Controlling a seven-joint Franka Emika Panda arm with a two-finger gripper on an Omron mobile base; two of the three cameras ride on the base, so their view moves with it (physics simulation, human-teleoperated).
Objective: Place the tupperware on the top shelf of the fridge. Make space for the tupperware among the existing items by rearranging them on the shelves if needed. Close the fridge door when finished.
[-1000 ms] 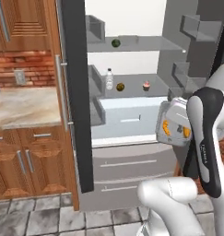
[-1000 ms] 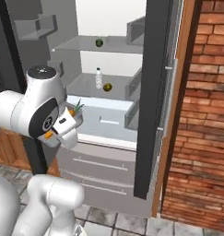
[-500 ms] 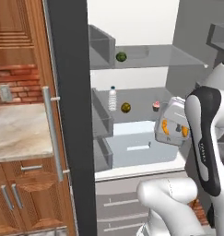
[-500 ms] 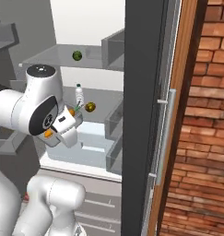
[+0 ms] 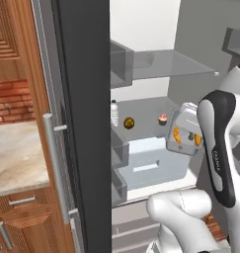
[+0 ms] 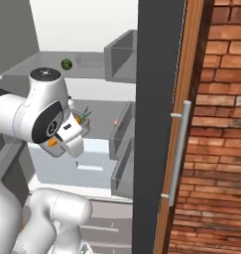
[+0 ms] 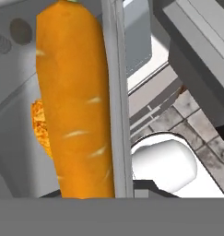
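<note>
now pincer [image 5: 190, 137] clenched on tupperware [image 5: 184, 129], tray tilted, held before open fridge [image 5: 156, 99].

The tupperware [image 5: 184, 134], a translucent grey tray with a whole carrot and another orange food item, hangs tilted on edge before the open fridge [image 5: 156, 99]. At its ten o'clock on a lower shelf [image 5: 141, 109] sit the brown ball [image 5: 129, 122] and pink-topped cupcake [image 5: 163, 119]. The top shelf [image 5: 171, 64] lies at twelve o'clock.
</note>
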